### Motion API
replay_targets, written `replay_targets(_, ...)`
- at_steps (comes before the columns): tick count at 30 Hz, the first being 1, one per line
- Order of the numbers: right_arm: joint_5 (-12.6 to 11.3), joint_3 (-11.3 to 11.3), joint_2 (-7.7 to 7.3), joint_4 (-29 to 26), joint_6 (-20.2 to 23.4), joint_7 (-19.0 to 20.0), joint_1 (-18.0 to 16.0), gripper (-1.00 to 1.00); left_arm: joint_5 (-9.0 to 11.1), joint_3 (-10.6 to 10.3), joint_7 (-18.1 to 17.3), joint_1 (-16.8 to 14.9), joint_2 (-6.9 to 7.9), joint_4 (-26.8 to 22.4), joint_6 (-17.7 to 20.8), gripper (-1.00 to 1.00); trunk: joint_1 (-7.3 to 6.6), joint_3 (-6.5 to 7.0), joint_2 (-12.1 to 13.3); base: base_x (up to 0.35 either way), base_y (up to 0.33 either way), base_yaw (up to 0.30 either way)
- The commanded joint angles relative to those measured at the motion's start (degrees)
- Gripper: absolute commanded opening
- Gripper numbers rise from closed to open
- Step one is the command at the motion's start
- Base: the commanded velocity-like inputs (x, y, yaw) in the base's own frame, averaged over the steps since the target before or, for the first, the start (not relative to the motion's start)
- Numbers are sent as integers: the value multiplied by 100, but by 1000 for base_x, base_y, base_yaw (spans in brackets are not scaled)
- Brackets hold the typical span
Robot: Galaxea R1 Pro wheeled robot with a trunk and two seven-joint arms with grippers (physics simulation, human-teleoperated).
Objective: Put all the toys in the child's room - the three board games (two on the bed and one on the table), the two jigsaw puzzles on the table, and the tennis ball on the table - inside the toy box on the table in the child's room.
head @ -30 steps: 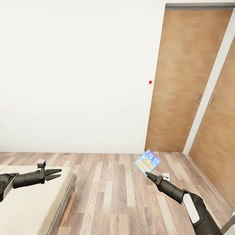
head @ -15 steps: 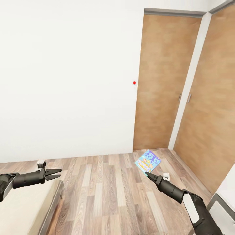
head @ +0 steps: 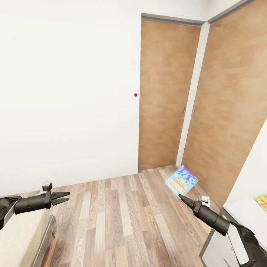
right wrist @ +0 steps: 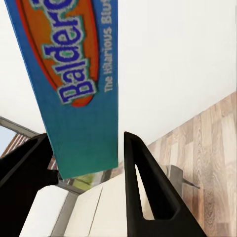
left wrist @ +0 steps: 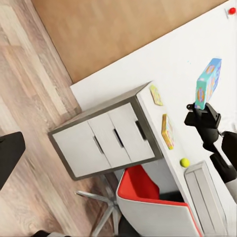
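White wall (head: 66,92) ahead, plank floor (head: 118,215) below, two wooden doors (head: 163,96) meeting in the corner and a small red button (head: 135,95) on the wall beside them. Right gripper (head: 182,197) is out over the floor with the blue game (head: 181,180) pinched by its edge — the box stands up above the fingertips, tilted, and the right wrist view has the "Balder..." lettering on it (right wrist: 74,79) between two black fingers (right wrist: 143,187). Left gripper (head: 63,197) hangs level with its jaws a little apart and nothing between them, just past the corner of the bed (head: 22,237). Table (head: 244,207) edges in low on the right, a colourful flat box (head: 261,201) lying on it. From the left wrist view the table (left wrist: 187,64) shows its white drawer unit (left wrist: 106,140), two flat boxes (left wrist: 167,131) on top, the tennis ball (left wrist: 184,162) near the grey toy box (left wrist: 207,197) — and a red chair (left wrist: 148,197) tucked alongside.
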Motion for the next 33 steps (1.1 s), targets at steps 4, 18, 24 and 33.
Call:
replay_targets(4, -19, -135, -34, -41, 131, 168, 37, -100, 15, 26, -24, -2, 6, -45, 67, 100, 3, 7, -7, 0, 0, -280)
replay_targets(18, -14, -158, 13, -64, 173, 218, 48, -100, -6, 10, -24, -9, 4, -608, 98, 100, 3, 56, -7, 0, 0, -280)
replay_targets(24, -12, -152, 24, -62, 173, 211, 48, -100, -9, 9, -24, -9, 11, -611, 93, 100, 3, 77, -7, 0, 23, -280)
replay_targets(33, -12, -160, 29, -61, 173, 210, 48, -100, -10, 9, -24, -1, 31, -598, 90, 100, 3, 108, -7, 20, 170, -280)
